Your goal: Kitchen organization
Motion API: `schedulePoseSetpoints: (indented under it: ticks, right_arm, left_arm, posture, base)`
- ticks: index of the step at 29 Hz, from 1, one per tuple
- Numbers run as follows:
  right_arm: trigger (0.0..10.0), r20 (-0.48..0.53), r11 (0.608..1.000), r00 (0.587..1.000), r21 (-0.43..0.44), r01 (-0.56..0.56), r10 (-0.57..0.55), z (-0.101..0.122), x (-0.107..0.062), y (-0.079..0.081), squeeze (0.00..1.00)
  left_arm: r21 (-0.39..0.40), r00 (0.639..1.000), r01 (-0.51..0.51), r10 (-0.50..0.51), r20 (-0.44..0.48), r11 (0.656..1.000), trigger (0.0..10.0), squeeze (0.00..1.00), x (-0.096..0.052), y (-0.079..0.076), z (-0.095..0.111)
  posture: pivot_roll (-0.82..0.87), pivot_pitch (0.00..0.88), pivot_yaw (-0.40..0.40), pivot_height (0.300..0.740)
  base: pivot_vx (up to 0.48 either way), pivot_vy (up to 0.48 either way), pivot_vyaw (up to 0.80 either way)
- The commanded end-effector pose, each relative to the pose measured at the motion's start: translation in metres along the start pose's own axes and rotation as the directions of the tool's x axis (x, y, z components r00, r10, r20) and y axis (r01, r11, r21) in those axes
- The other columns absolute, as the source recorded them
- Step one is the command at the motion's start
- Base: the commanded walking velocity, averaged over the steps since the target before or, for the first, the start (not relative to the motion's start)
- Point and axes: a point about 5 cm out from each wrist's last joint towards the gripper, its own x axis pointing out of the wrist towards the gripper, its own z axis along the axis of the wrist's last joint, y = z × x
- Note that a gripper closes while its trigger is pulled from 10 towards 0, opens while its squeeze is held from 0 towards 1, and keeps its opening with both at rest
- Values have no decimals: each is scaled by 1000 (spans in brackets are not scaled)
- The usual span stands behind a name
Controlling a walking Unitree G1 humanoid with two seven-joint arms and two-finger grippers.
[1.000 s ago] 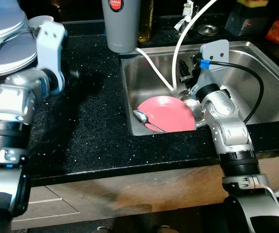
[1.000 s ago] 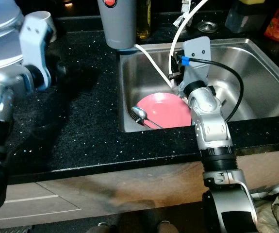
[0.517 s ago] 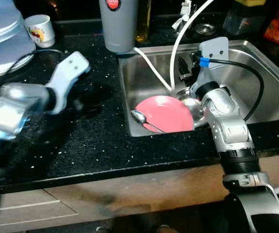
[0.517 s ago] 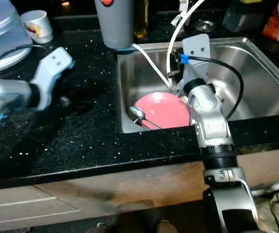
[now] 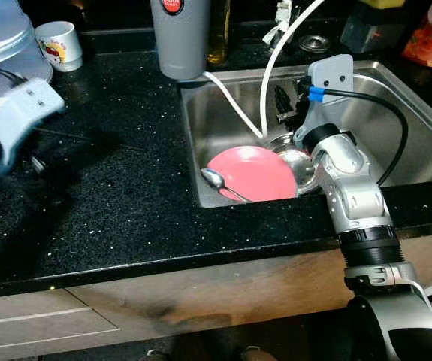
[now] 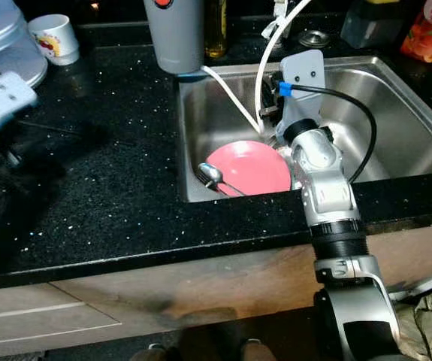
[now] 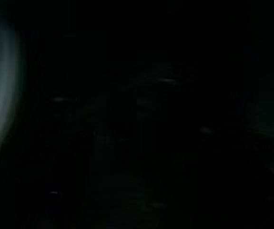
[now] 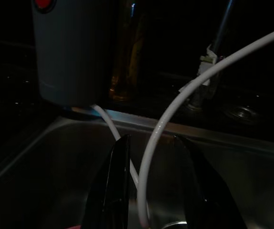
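We judge the tidying barely begun: nearest us on the sink (image 5: 396,98) floor the pink plate (image 5: 255,171) lies unlifted with a spoon (image 5: 217,180) across its edge, a steel bowl (image 5: 303,164) just beside it. Our right gripper (image 8: 148,191) hangs over them, fingers (image 8: 119,181) apart short of the white hose (image 5: 267,83), gripping nothing. Our left gripper (image 5: 16,124) is blurred over the black surface (image 5: 125,188); we cannot tell its fingers' state. Farther back stand the grey tumbler (image 5: 179,34) and cup (image 5: 58,43)
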Motion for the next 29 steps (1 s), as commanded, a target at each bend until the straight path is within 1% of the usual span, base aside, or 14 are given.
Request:
schedulePoseSetpoints:
  ticks: [1,5,8,10,11,12,13,19,21,23,25,27,28,29]
  right_arm:
    - [10000,5,1000,1000,-11,-6,7,1,2,1,0]
    - [10000,7,1000,1000,-12,-3,3,1,2,1,0]
    - [10000,7,1000,1000,-14,-4,4,0,2,2,0]
    - [10000,8,1000,1000,-13,-5,5,0,2,2,0]
    - [10000,8,1000,1000,-14,-5,5,0,2,2,0]
    - [10000,8,1000,1000,-15,-6,6,0,1,2,0]
    - [10000,9,1000,1000,-16,-6,6,0,1,2,0]
    - [10000,11,1000,1000,-16,-2,3,0,0,-2,0]
    - [10000,10,1000,1000,-4,4,-4,-1,0,-4,0]
    - [10000,7,1000,1000,8,10,-10,-2,0,-6,0]
    - [10000,5,1000,1000,12,12,-12,-3,0,-7,0]
    - [10000,-1,999,1000,40,23,-23,-5,0,-8,0]
    - [10000,-3,999,1000,47,25,-25,-6,1,-8,0]
    - [10000,-3,999,1000,47,25,-25,-6,1,-8,0]
  left_arm:
    - [-25,995,-92,93,43,995,10000,0,-3,11,6]
    - [-264,942,-161,228,246,951,10000,0,13,11,30]
    - [-463,956,-81,200,213,883,10000,0,32,-6,24]
    - [-513,963,-70,192,189,855,10000,0,37,-11,22]
    - [-545,969,-60,181,170,836,10000,165,42,-17,20]
    - [-563,972,-55,173,159,825,10000,165,44,-21,18]
    - [-592,975,-64,178,136,803,10000,1000,48,-25,17]
    - [-588,948,-284,313,-54,757,10000,1000,59,-37,9]
    - [-535,870,-462,480,-117,707,10000,1000,57,-28,9]
    - [-439,753,-638,632,-184,632,10000,1000,53,-20,10]
    - [-416,729,-668,656,-195,617,10000,1000,53,-19,10]
    - [-384,658,-742,706,-262,549,10000,1000,54,-16,8]
    - [-392,652,-747,707,-274,537,10000,718,55,-16,7]
    - [-392,652,-747,707,-274,537,10000,718,55,-16,7]
  posture:
    - [31,153,-28,740]
    - [29,148,-27,740]
    - [26,146,-23,740]
    - [25,145,-23,740]
    - [25,145,-20,740]
    - [25,145,-20,740]
    - [23,145,-20,740]
    - [23,151,-16,740]
    - [25,150,-18,740]
    - [28,154,-18,740]
    - [30,154,-18,740]
    - [32,157,-19,740]
    - [32,157,-19,740]
    - [32,157,-19,740]
  base:
    - [0,0,0]
    - [0,0,0]
    - [0,0,0]
    - [0,0,0]
    - [0,0,0]
    - [0,0,0]
    - [0,0,0]
    - [0,0,0]
    - [0,0,0]
    - [0,0,0]
    - [0,0,0]
    - [0,0,0]
    - [0,0,0]
    - [0,0,0]
